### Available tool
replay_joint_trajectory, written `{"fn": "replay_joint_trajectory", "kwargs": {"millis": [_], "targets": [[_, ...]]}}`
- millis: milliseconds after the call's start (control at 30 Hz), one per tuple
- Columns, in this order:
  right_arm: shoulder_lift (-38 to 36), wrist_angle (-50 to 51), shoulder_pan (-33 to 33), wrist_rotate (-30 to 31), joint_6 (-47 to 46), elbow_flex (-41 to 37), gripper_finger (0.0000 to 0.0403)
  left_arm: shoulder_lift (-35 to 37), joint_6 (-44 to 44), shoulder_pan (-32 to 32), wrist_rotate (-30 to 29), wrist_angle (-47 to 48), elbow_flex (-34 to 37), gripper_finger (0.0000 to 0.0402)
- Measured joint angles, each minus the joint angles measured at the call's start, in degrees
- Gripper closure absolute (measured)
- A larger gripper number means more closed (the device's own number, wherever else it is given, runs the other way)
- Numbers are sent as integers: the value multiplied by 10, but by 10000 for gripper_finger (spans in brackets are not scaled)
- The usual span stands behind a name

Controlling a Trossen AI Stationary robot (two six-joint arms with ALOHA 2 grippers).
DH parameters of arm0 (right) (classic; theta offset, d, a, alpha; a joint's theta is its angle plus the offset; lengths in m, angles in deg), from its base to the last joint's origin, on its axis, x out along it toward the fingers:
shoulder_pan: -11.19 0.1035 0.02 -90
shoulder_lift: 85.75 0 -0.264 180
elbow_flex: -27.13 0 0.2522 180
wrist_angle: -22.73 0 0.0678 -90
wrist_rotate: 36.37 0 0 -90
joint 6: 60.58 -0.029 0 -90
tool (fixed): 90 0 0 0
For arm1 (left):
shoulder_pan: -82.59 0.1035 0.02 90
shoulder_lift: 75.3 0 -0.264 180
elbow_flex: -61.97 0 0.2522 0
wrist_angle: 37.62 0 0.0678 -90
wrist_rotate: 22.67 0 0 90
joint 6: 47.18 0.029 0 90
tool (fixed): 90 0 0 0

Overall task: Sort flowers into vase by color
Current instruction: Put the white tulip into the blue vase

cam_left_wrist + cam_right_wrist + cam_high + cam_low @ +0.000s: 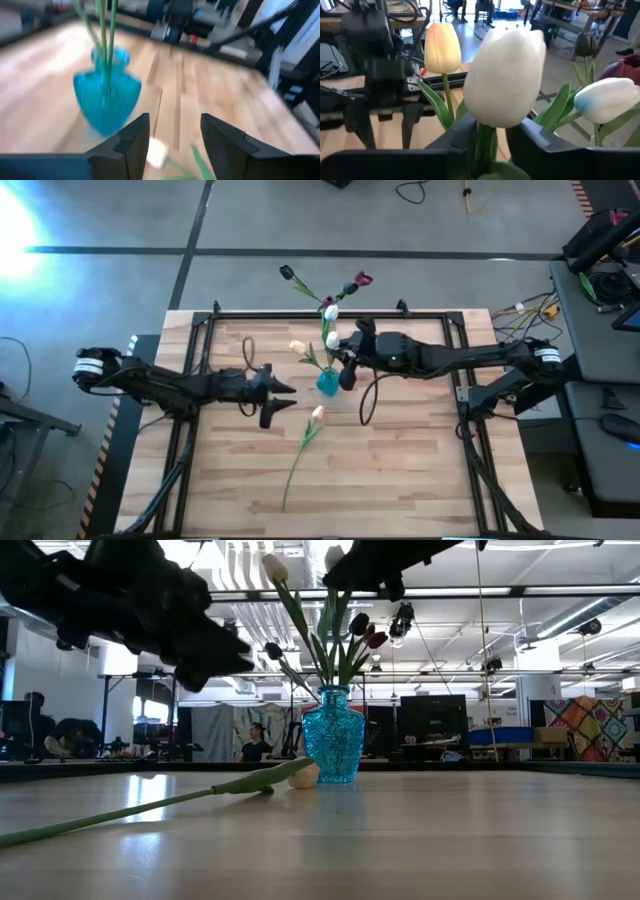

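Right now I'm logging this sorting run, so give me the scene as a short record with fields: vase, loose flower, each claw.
vase: blue glass vase, upright mid-table, holding several tulips
loose flower: peach-cream tulip lying flat on the table, near the vase
left claw: left claw open, above the lying tulip's head
right claw: right claw over the vase, fingers around the stem of a white tulip

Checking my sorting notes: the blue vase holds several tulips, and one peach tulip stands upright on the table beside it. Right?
Not quite. The blue vase does hold several tulips, but the peach tulip beside it lies flat on the table, not upright. The high view shows its stem stretched across the wood, and the low view shows it lying level.
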Motion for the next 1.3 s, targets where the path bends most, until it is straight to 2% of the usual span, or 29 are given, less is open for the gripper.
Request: {"fn": "replay_joint_trajectory", "kwargs": {"millis": [200, 333, 500, 633, 933, 1300], "targets": [[-12, 38, 1, 0, 0, 19, 252, -63, -29, -25, -1, 83, -54, 274], [-30, 55, 1, 0, 4, 28, 227, -131, -50, -41, -1, 93, -88, 281], [-43, 74, 1, 0, 3, 26, 212, -206, -90, -49, 0, 124, -129, 275], [-34, 78, 1, 0, -5, 23, 206, -242, -116, -54, 0, 139, -150, 253], [15, 114, 0, 0, -48, 38, 174, -254, -143, -67, 0, 143, -163, 197], [52, 285, -6, 0, -75, 135, 126, -253, -187, -67, -21, 168, -162, 201]]}}
